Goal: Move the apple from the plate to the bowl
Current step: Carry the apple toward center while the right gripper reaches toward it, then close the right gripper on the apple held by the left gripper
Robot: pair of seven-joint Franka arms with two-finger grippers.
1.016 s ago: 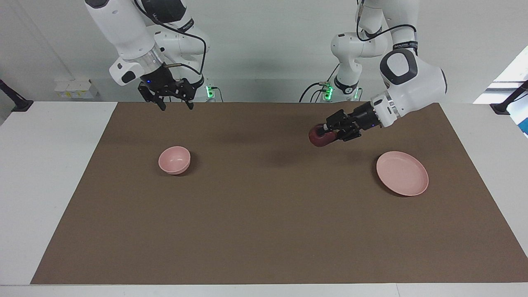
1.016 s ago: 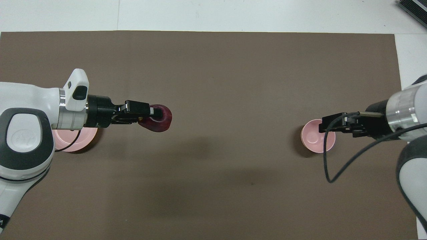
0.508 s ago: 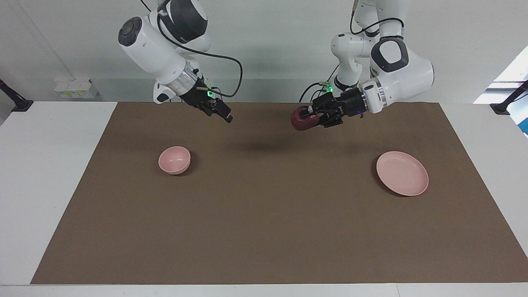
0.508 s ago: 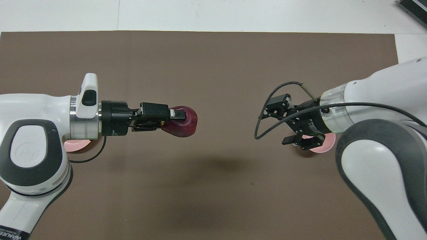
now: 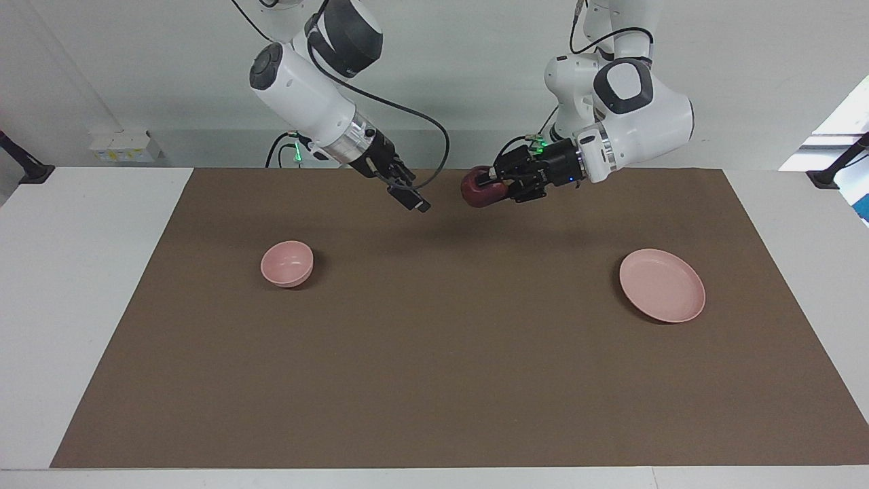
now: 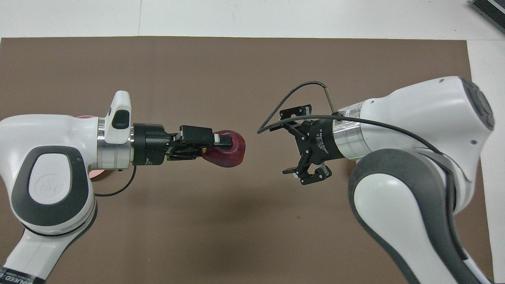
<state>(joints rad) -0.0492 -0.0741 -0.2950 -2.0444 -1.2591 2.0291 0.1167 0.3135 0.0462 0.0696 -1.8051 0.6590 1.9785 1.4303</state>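
The dark red apple (image 5: 475, 190) (image 6: 230, 149) hangs in the air over the middle of the brown mat, with my left gripper (image 5: 483, 185) (image 6: 216, 142) shut on it. My right gripper (image 5: 411, 199) (image 6: 285, 145) is open and level with the apple, a short gap away, its fingers pointing at it. The small pink bowl (image 5: 287, 263) stands empty toward the right arm's end; the right arm hides it in the overhead view. The wide pink plate (image 5: 662, 295) lies empty toward the left arm's end, and only slivers of the plate (image 6: 96, 174) show under the left arm.
A brown mat (image 5: 434, 380) covers most of the white table (image 5: 75, 285). Nothing else stands on the mat. Both arms cast shadows on its middle.
The left gripper has risen and carried the apple from beside the plate toward the table's middle. The right gripper has swung away from over the bowl to face the apple.
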